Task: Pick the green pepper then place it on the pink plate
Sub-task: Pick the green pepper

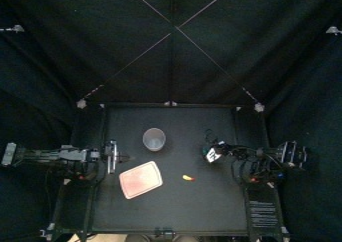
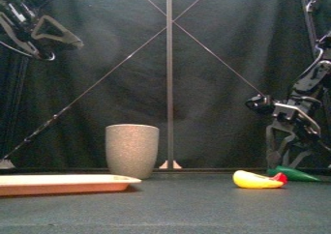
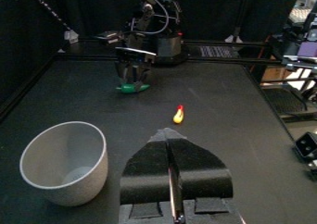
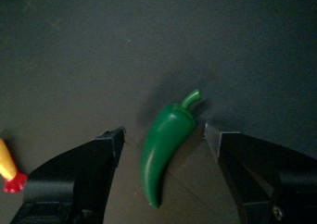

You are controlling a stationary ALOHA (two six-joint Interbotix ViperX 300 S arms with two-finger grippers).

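The green pepper lies flat on the black table, stem pointing away from the wrist. My right gripper hangs open just above it, one jaw on each side, not touching. In the front view the green pepper sits at the far right, under the right arm. The flat pink plate rests left of centre near the front, also seen as the pink plate. My left gripper is shut and empty, held above the table's left side near the plate.
A tall grey speckled cup stands behind the plate, also visible as the cup. A small yellow toy with a red tip lies between the plate and the pepper.
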